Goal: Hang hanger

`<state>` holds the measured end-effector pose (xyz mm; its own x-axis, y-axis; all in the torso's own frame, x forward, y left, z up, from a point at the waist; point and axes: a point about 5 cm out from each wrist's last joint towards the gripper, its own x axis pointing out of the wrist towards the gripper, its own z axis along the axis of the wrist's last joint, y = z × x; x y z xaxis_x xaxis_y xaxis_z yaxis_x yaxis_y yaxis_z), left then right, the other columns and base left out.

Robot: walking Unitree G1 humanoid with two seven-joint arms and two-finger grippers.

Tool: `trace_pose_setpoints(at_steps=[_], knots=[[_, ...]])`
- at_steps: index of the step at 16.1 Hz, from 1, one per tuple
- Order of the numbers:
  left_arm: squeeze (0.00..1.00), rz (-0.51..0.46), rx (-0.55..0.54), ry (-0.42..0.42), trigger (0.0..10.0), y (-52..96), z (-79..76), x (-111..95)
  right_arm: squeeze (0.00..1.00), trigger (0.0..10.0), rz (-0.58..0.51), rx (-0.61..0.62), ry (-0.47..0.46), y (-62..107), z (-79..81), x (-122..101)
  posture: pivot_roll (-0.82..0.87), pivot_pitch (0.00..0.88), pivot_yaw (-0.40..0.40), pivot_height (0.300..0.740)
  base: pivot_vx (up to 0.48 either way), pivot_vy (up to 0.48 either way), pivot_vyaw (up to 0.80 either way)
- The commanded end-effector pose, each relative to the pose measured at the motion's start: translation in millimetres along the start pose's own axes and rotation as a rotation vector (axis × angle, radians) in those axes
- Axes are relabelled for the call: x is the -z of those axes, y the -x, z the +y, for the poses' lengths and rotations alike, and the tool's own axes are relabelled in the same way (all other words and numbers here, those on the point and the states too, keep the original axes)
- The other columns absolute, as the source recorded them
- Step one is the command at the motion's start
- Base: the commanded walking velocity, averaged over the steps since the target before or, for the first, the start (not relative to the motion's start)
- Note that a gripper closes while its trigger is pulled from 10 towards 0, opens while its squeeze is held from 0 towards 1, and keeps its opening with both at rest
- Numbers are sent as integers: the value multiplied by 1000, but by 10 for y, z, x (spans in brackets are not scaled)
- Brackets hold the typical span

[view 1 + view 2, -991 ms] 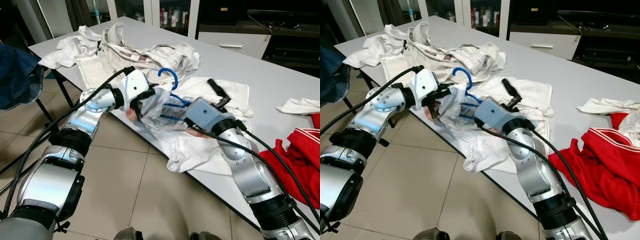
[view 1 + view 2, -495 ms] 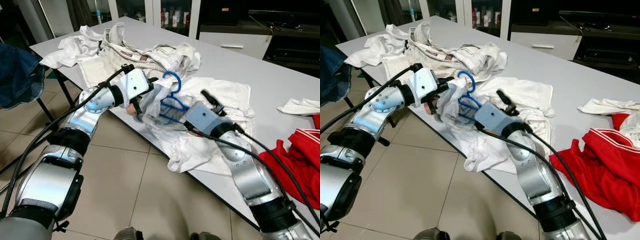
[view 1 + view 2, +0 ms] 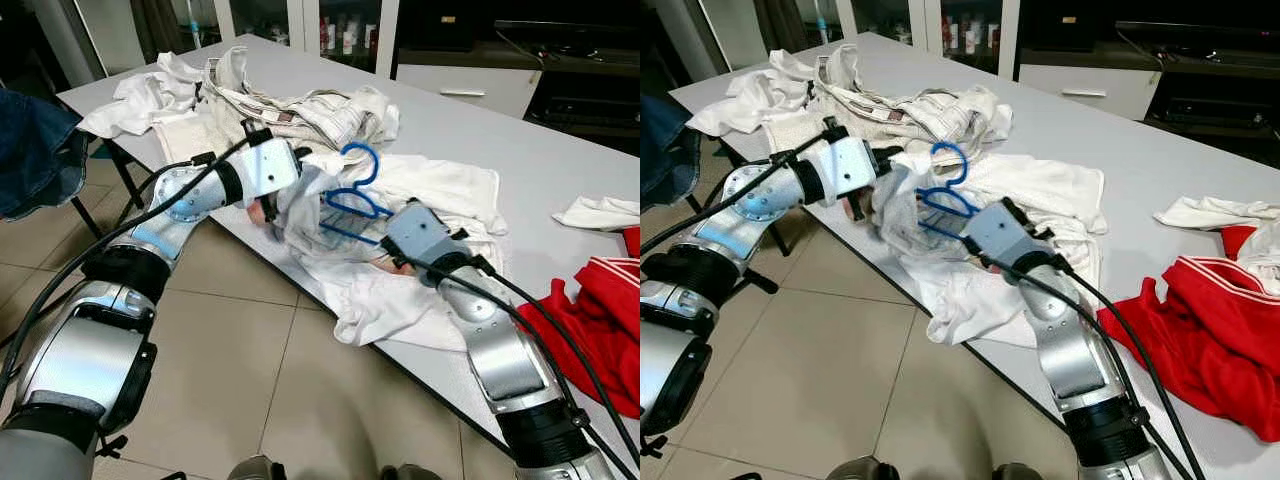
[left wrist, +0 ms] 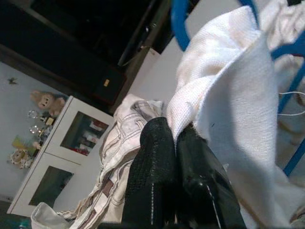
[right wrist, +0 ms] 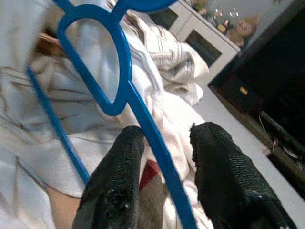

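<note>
A blue plastic hanger [image 3: 352,193] lies half inside a white garment [image 3: 400,290] at the near edge of the grey table [image 3: 520,150], its hook poking up out of the cloth. My left gripper [image 4: 174,129] is shut on a fold of the white garment just left of the hanger, holding that cloth up. In the right wrist view my right gripper [image 5: 169,130] is open, its two fingers on either side of the hanger's [image 5: 143,119] slanted arm. The left end of the hanger is hidden in the cloth.
A heap of white and striped clothes [image 3: 280,100] lies at the table's far left. A red garment [image 3: 590,320] and a small white cloth [image 3: 600,212] lie at the right. A denim garment [image 3: 35,150] hangs at the far left above the tiled floor.
The hanger and the held cloth have shifted to the right and slightly up. My right gripper has turned onto the hanger's arm, its fingers now straddling it.
</note>
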<state>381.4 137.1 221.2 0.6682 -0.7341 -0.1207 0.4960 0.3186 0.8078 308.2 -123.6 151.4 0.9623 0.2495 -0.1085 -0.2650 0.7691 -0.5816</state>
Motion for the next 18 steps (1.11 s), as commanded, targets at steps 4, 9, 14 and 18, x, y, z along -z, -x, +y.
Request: trace_pose_setpoints(at_steps=[4, 9, 14, 18], knots=[[0, -41, -21, -92, 10000, 7, 91, -96, 227, 0, 11, 4, -65, -27, -11, -39, -24, 0, 61, 723, 0, 0, 0], [0, 63, 3, -280, 10000, 82, 120, -2, 149, 0, 33, 15, -131, -25, 3, -20, -21, 0, 65, 723, 0, 0, 0], [0, 73, -136, -287, 10000, 118, 271, -3, 55, 0, 39, 51, -154, -39, -49, -22, -19, 0, 64, 723, 0, 0, 0], [0, 98, -149, -311, 10000, 102, 238, 44, 55, 0, 40, 49, -155, -36, -38, -17, -22, 0, 61, 723, 0, 0, 0]])
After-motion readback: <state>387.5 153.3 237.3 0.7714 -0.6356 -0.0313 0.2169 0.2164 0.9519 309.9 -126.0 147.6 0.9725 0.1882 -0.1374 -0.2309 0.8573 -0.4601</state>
